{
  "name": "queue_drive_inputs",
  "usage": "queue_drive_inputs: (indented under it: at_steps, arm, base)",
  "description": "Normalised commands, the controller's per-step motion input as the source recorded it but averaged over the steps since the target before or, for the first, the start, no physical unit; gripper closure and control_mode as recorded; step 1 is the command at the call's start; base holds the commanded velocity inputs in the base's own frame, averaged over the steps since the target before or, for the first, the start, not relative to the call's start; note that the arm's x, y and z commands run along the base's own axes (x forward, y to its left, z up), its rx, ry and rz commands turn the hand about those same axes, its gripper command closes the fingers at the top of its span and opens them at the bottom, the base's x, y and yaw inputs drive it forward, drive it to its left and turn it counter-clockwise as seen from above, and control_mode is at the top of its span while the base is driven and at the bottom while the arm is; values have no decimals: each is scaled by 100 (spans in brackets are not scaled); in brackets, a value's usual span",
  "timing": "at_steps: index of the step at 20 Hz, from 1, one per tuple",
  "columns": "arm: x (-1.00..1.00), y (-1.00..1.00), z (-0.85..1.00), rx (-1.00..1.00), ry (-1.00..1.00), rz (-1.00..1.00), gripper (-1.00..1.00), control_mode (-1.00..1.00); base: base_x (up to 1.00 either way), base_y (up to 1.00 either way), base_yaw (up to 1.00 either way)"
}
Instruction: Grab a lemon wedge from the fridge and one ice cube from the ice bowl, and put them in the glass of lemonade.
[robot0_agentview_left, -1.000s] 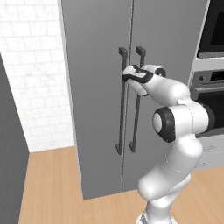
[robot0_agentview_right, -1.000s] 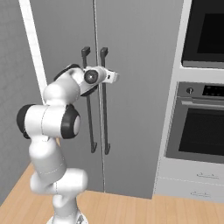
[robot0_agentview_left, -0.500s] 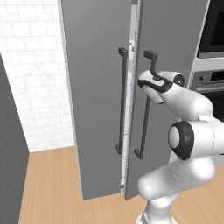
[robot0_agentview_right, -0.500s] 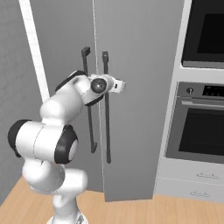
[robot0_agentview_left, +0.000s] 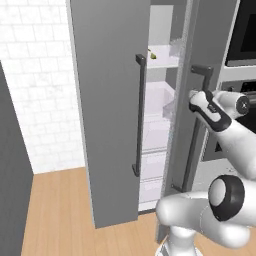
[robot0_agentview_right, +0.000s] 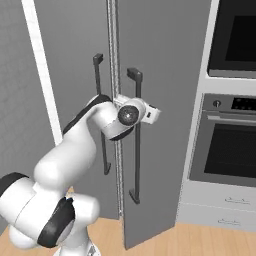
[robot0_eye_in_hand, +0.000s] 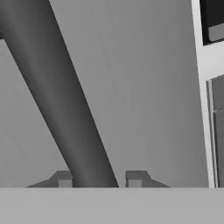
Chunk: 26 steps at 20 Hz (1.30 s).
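Your hand (robot0_eye_in_hand: 99, 181) has its two fingertips on either side of the fridge's (robot0_agentview_left: 107, 90) right door handle (robot0_eye_in_hand: 57, 100), clamped on the bar. That door stands partly open, showing white shelves (robot0_agentview_left: 159, 62) inside. You can see the lemon wedge (robot0_agentview_left: 152, 56) lying on an upper shelf, well apart from your hand.

White tile wall (robot0_agentview_left: 35, 75), wood floor (robot0_agentview_left: 55, 215), black built-in oven (robot0_agentview_right: 230, 145).
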Motion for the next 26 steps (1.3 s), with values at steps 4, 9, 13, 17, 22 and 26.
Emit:
queue_drive_inputs:
  at_steps: [4,9,13,17,22,26]
  arm:
    - [-100,-100,19,12,2,-2,100,-100]
    - [-98,-95,25,10,1,0,-100,-100]
    - [-79,-40,42,3,1,0,-100,-100]
    - [-64,-2,29,-3,0,-10,-100,-100]
    - [-71,4,17,-15,0,-17,-100,-100]
    - [-39,70,1,-28,0,-13,-100,-100]
  base:
    - [0,0,0]
    - [0,0,0]
    - [0,0,0]
    - [0,0,0]
    - [0,0,0]
    - [0,0,0]
